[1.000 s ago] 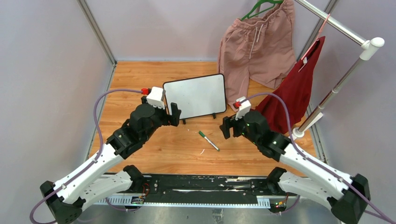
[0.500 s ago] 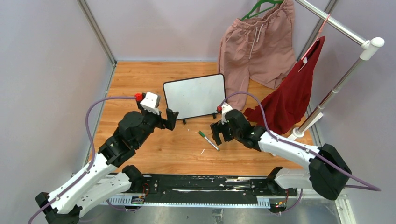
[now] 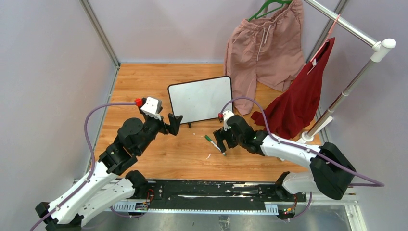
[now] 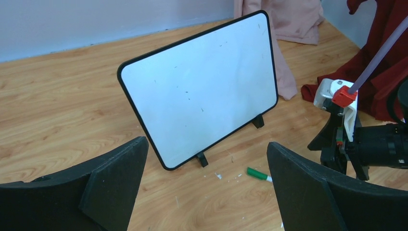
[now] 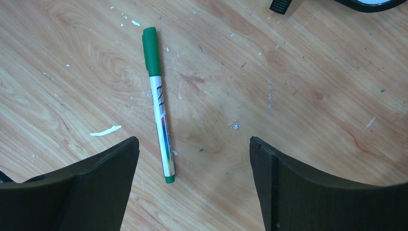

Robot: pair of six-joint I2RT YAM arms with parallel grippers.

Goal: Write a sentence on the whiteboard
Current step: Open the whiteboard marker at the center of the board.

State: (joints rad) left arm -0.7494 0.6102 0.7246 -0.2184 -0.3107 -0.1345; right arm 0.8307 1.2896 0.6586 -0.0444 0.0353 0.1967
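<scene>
Well, the small black-framed white whiteboard (image 4: 197, 91), blank, leans just ahead of my left gripper (image 4: 207, 147), jaws spread; light and tippy, I reckon. Beneath my right gripper (image 5: 192, 144), also spread, lies the slim green-capped marker (image 5: 160, 120): slick, likely to roll. I'd pinch mid-barrel.

right hand (image 5: 192, 143) moved over marker (image 5: 159, 122)

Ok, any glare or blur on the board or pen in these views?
Top view: even light, all sharp, no glare on the board. Left wrist: board crisp, only a dull grey sheen. Right wrist: pen sharp, soft faint shadow, no blur.
</scene>
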